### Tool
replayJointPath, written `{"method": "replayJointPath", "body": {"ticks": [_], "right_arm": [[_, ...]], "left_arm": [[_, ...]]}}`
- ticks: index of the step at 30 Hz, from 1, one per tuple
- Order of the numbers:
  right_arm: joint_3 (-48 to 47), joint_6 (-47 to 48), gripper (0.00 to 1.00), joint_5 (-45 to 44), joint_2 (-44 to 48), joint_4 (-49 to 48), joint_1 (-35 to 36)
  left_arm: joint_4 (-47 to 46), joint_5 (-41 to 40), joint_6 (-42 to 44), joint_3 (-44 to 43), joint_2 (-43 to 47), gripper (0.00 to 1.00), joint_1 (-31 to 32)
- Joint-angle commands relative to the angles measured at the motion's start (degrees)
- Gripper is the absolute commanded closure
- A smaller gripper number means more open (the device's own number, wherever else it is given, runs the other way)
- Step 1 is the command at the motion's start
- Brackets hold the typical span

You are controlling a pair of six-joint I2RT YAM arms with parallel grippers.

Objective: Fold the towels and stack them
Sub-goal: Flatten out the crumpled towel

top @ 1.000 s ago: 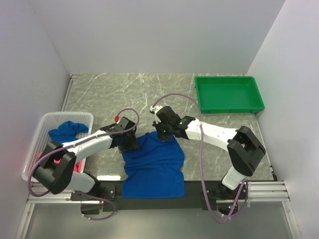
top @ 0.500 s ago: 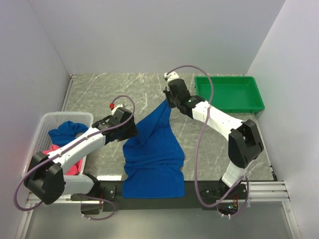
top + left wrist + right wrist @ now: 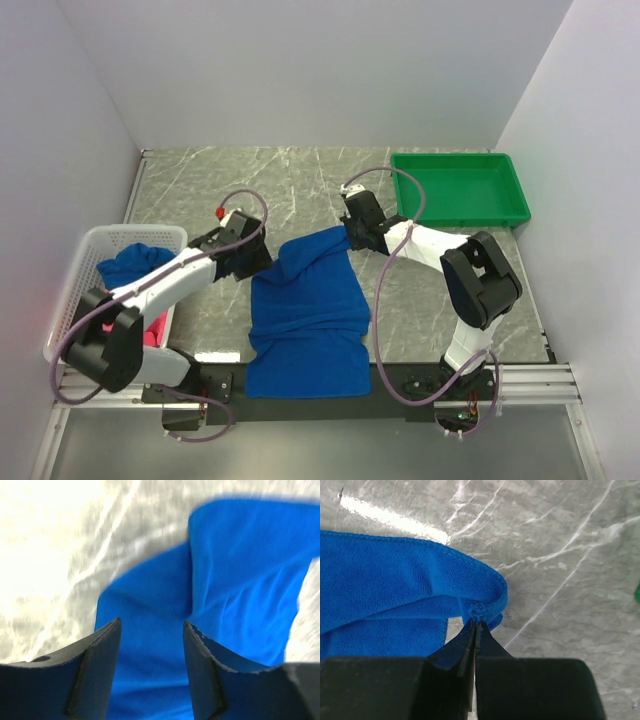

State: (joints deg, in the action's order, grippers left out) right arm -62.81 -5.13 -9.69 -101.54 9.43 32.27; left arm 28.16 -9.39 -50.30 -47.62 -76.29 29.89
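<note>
At the far left the white lattice basket (image 3: 130, 230) holds a bunched blue towel (image 3: 128, 266) and, beside it, the pink-red towel (image 3: 157, 328), partly hidden by the left arm. To the right, the left tool (image 3: 151, 624) hovers over the far-left edge of the spread blue towel (image 3: 305, 330) with its jaws apart and nothing between them. This towel lies mid-desk (image 3: 200, 190), rumpled, with its near end reaching the front edge. Its far right corner is raised where the right tool (image 3: 475, 625) is clamped together on the stitched hem. Farther right, the green tray (image 3: 460, 190) sits at the back corner. The cloth looks like soft, light terry: it will likely sag and crease rather than hold a shape, and its nap should resist slipping on the stone. The firm hemmed corners seem the best places to pinch, one per tool, so the sheet can be pulled taut before folding. A grip in the middle would probably only gather a bunch of cloth. No brand, label or writing can be read anywhere.
</note>
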Motion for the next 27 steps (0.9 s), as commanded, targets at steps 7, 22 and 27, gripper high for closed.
{"method": "replayJointPath", "body": {"ticks": [7,22,27], "right_arm": [[1.1,-2.3,1.00,2.7,0.0,-6.1,0.3],[1.2,-2.9,1.00,4.7,0.0,-6.6,0.2],[0.8,-3.0,1.00,5.0,-0.3,-6.5,0.3]], "left_arm": [[-9.2,10.3,-1.5,-11.8,-15.6,0.45,-4.9],[-8.0,9.7,-3.1,-17.7,-28.0,0.53,-5.9],[-8.8,10.1,-3.3,-17.7,-30.1,0.61,-5.8]]}}
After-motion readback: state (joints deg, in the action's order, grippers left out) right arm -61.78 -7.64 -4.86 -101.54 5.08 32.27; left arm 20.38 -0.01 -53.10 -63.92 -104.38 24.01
